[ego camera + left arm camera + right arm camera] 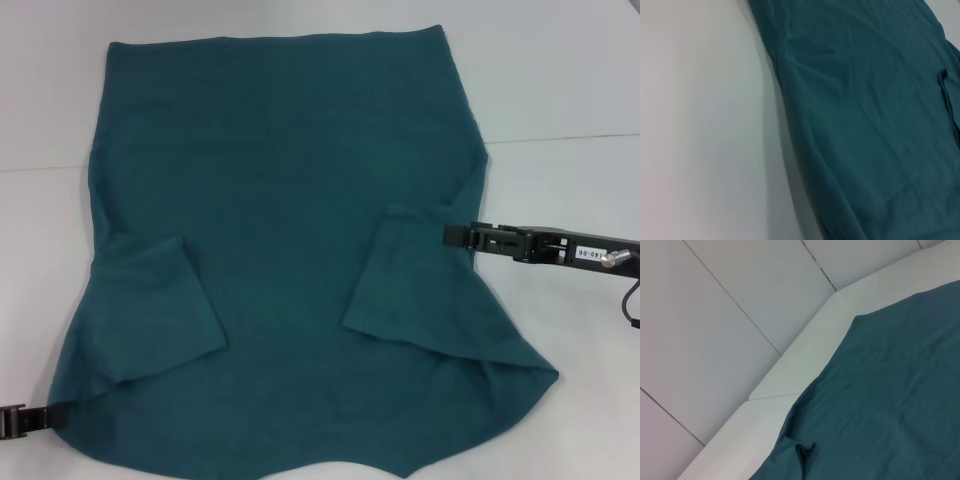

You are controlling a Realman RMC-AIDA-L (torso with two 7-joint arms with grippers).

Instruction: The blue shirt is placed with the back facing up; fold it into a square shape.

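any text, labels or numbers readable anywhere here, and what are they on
One white sticker on the right gripper, at the shirt's right edge: dark characters there, too small and blurred to read with certainty.
The blue shirt: plain, no print or tag showing.
The left gripper, at the shirt's near left corner: no marking visible.
The table: none.

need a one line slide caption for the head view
Blue shirt spread on the white table, both sleeves folded inward, right gripper at its side edge, left gripper at the near corner.
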